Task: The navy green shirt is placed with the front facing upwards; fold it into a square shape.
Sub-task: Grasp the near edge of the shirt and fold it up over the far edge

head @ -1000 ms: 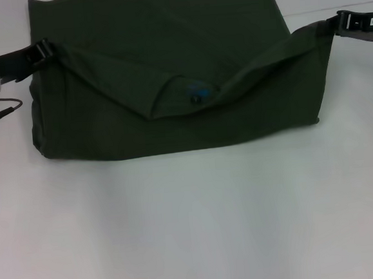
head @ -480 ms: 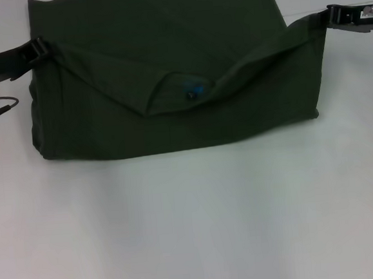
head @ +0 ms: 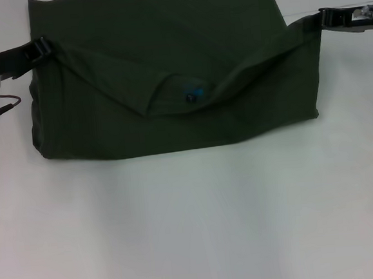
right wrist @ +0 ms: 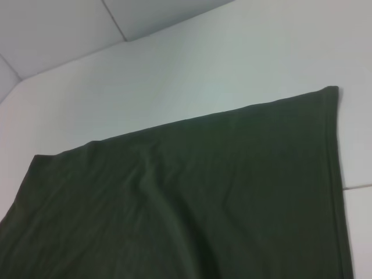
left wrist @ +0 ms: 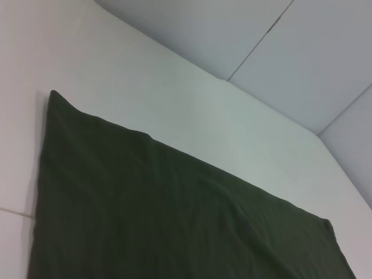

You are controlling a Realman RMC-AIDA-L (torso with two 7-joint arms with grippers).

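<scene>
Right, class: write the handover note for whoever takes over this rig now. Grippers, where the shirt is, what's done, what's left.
Left gripper: shut on the left corner of the shirt's folded layer.
Right gripper: shut on the right corner of that layer.
Navy green shirt: on the white table, collar end folded over toward the far hem, sagging in the middle where the collar's blue print shows.
Done: first fold begun.
Left: probably lay this layer flat, release, then fold on into a square.
</scene>
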